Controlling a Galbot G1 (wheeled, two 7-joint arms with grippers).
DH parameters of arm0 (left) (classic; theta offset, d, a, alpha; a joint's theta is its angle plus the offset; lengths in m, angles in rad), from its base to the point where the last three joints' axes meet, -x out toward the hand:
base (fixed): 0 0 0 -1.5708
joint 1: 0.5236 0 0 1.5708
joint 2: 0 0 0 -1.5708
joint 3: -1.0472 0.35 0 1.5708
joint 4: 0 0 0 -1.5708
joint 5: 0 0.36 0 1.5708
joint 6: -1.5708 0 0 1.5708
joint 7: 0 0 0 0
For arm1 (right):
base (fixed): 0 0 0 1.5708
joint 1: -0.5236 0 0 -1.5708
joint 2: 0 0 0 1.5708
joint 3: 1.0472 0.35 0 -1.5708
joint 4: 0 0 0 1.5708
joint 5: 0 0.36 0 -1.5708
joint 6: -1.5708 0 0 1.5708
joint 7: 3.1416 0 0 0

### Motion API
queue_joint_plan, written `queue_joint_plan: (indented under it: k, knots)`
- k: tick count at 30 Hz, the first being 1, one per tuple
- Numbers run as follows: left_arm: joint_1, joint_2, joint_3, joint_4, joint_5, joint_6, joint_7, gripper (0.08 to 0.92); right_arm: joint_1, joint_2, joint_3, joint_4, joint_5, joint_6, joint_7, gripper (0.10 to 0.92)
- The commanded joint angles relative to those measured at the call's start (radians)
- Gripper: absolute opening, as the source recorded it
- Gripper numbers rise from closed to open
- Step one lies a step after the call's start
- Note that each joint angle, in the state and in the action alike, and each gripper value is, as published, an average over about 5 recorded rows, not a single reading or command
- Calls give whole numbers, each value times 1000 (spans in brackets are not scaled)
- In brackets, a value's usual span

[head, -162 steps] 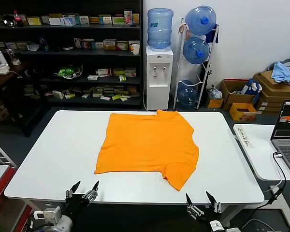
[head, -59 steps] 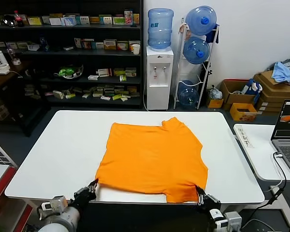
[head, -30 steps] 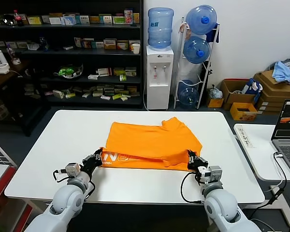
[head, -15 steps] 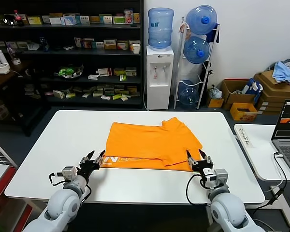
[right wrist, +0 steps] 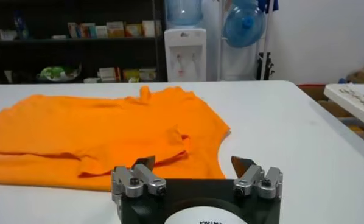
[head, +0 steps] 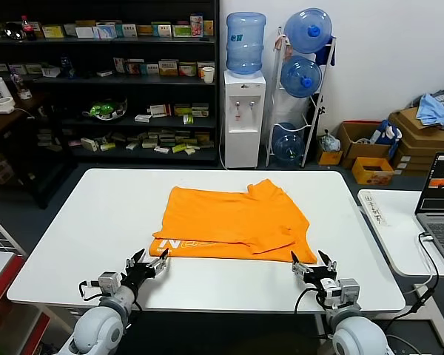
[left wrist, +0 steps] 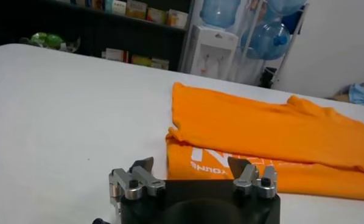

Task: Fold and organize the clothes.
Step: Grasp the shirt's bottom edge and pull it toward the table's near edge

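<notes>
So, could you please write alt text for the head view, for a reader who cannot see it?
An orange T-shirt, its upper layer stopping short of the near edge to show white lettering, lies on a white table. The left claw and right claw hover open at its near corners, holding nothing.

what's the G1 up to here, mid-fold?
Yes, mid-fold. The orange T-shirt lies on the white table with its upper layer stopping short of the near edge, white lettering showing along the strip beneath. Both grippers are open and hold nothing: the left gripper sits near the shirt's near-left corner, the right gripper near its near-right corner, each just off the cloth. One fold is in; more folding remains.
</notes>
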Motion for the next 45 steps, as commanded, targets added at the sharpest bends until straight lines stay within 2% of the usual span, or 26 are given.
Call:
queue_joint_plan:
  k: [1, 12, 21, 25, 36, 45]
  knots:
    - [-9, -7, -6, 53, 7, -3, 17, 823, 6, 2, 11, -28, 29, -11, -2, 823]
    - [-42, -13, 5, 86, 7, -9, 22, 823, 78, 5, -17, -70, 55, -23, -3, 803]
    - [-37, -6, 11, 67, 5, -9, 14, 807, 71, 9, -31, -66, 60, -31, -7, 563]
    - [-30, -3, 14, 54, 4, -10, 13, 715, 56, 2, -28, -53, 67, -37, -6, 450]
    - [-25, -4, 19, 47, 8, -13, 11, 394, 35, -1, -15, -42, 71, -50, 30, 145]
    - [-24, -5, 18, 40, 11, -21, 9, 140, 29, -5, -6, -25, 74, -39, 37, 124]
